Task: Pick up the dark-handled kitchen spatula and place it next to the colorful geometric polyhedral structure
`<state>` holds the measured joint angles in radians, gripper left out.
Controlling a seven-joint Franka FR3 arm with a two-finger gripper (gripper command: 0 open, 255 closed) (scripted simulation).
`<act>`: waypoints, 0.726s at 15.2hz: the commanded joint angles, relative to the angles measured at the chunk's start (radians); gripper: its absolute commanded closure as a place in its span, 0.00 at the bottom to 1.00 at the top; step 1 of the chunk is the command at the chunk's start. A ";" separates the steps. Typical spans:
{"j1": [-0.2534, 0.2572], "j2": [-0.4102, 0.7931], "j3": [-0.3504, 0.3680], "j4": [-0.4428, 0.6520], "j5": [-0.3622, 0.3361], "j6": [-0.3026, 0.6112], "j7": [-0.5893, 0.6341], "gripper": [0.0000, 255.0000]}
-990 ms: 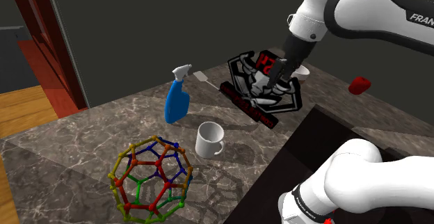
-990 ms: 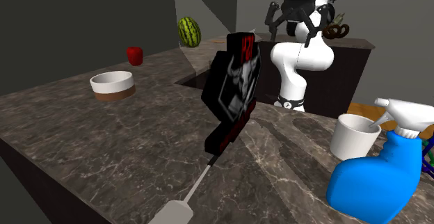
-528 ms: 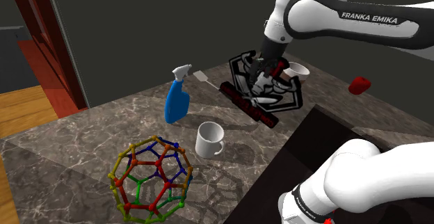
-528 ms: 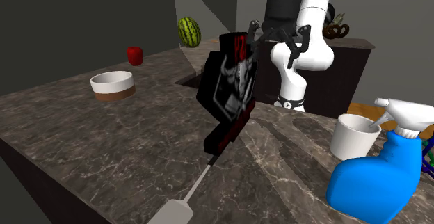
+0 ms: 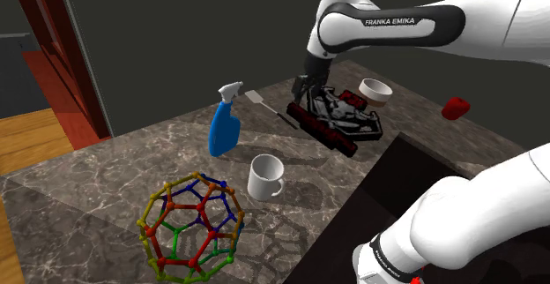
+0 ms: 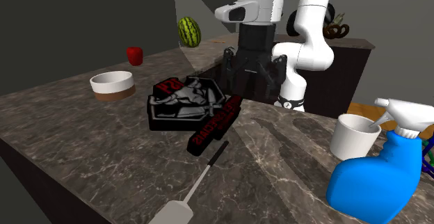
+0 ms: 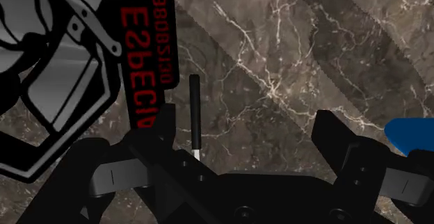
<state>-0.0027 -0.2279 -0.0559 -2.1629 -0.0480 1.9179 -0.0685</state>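
The spatula lies flat on the marble counter, its white blade (image 5: 254,98) by the spray bottle and its thin dark handle (image 5: 286,117) pointing at the black-and-red plaque. In the second exterior view the blade (image 6: 171,213) is nearest the camera and the handle (image 6: 218,153) ends beside the plaque. My gripper (image 5: 306,100) hangs open just above the handle's end, fingers pointing down. Through the wrist camera the handle (image 7: 195,111) lies between the spread fingers (image 7: 149,140), closer to one of them and untouched. The colourful polyhedron (image 5: 191,227) stands at the counter's near corner.
A black-and-red plaque (image 5: 342,120) lies flat right beside the handle. A blue spray bottle (image 5: 224,127) and a white mug (image 5: 264,177) stand between spatula and polyhedron. A bowl (image 5: 375,90) and a red object (image 5: 455,108) sit farther back; a sink recess (image 5: 414,172) opens near the stand.
The plaque, upright before, has tipped over and now lies flat. My arm has swung toward the shoulder view's left and dropped to just above the spatula handle.
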 commanded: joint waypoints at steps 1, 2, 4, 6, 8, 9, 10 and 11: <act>-0.003 0.078 -0.010 0.046 0.005 0.027 -0.021 0.00; -0.005 0.117 -0.014 0.072 0.009 0.037 -0.030 0.00; -0.008 0.197 -0.019 0.128 0.018 0.055 -0.048 0.00; -0.012 0.278 -0.024 0.190 0.028 0.067 -0.065 0.00; -0.016 0.359 -0.026 0.257 0.038 0.075 -0.082 0.00; -0.019 0.400 -0.027 0.293 0.044 0.076 -0.090 0.00; -0.022 0.441 -0.028 0.331 0.049 0.077 -0.098 0.00; -0.026 0.482 -0.028 0.370 0.054 0.076 -0.106 0.00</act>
<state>-0.0262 0.2086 -0.0840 -1.8391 0.0002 1.9976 -0.1680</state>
